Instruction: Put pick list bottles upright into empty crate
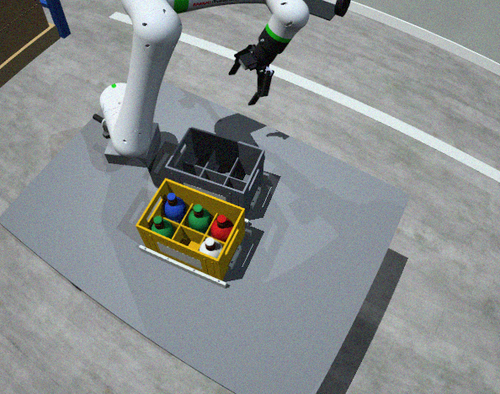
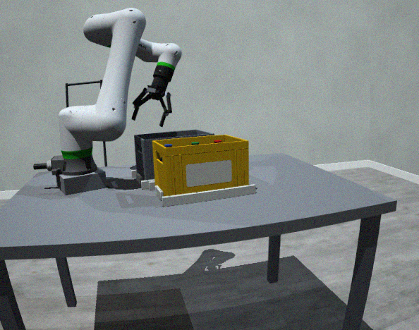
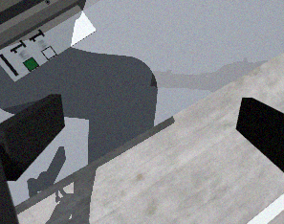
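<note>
My gripper (image 1: 242, 87) (image 2: 148, 120) (image 3: 151, 112) is open and empty. It hangs high above the table's back edge, behind the empty grey crate (image 1: 258, 158) (image 2: 144, 149). The yellow crate (image 1: 186, 254) (image 2: 171, 170) stands in front of it. It holds a blue bottle (image 1: 173, 207), two green bottles (image 1: 199, 216) (image 1: 162, 226), a red bottle (image 1: 221, 228) and a white bottle (image 1: 210, 247), all upright. One front cell is empty. In the wrist view the pick list (image 3: 35, 50) lies beside the grey crate's corner, showing a black bar, a green square and a white square with small marks.
A white rail runs along the front of the yellow crate on the grey table (image 1: 284, 317) (image 2: 202, 220). The robot base (image 1: 127, 148) (image 2: 82, 177) stands left of the grey crate. The table's back edge (image 3: 112, 153) runs under the gripper, with floor beyond.
</note>
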### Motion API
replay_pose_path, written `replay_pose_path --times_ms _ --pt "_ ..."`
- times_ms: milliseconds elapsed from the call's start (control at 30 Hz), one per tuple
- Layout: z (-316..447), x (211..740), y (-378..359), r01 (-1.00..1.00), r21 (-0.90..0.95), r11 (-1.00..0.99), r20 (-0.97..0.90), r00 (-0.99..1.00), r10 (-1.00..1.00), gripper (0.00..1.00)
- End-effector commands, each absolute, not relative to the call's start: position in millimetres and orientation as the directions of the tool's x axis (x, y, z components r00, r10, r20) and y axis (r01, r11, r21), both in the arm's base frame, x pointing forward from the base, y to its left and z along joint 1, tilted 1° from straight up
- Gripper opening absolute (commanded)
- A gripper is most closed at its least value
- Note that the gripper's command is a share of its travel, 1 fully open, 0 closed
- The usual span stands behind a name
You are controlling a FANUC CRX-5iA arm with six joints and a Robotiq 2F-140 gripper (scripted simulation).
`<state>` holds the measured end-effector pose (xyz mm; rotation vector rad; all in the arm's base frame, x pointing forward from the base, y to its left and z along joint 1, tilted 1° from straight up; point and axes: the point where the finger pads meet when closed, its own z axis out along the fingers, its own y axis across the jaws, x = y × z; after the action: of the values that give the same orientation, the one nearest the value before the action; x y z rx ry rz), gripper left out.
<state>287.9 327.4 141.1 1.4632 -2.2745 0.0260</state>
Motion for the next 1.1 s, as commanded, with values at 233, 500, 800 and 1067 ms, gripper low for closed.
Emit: replay_pose_path --times_ms 233,500,800,1067 --pt "142 288 328 -0.872 0.213 0.442 0.364 -0.349 -0.864 1.0" --pt "142 288 328 -0.872 0.213 0.442 0.364 -0.349 -0.864 1.0" --pt "182 288 328 -0.872 0.213 0.442 0.364 -0.349 -0.864 0.44" --pt "217 287 329 -0.872 0.213 0.442 0.364 -0.349 -0.864 0.44"
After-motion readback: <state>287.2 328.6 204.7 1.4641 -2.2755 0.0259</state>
